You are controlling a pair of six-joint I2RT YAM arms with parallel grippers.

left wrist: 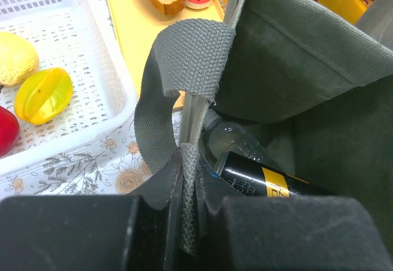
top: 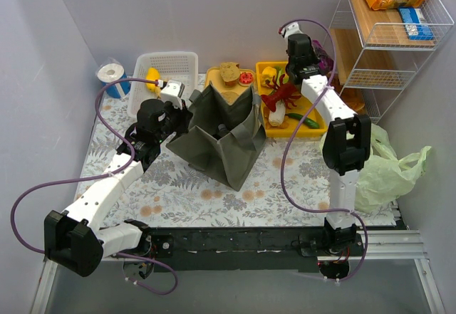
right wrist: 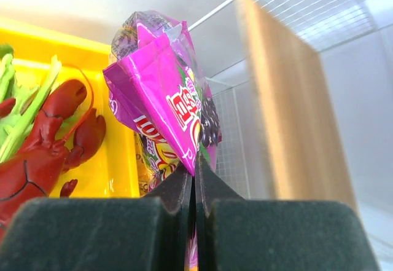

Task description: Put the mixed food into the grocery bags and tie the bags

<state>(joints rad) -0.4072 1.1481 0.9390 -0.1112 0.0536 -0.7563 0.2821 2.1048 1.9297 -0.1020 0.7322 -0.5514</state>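
At the tabletop's middle, the tote, its strap pinched by the left hand, lies left of the right hand, which clamps a purple packet.

The basket sits at ten o'clock of the tote. The tray holding the lobster sits at one o'clock.

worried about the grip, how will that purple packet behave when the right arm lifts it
Probably light and floppy: the purple packet is thin creased film, pinched at one edge by the right gripper, so it may sag or swing. Its glossy surface looks slippery, so it could slide from the shut jaws.
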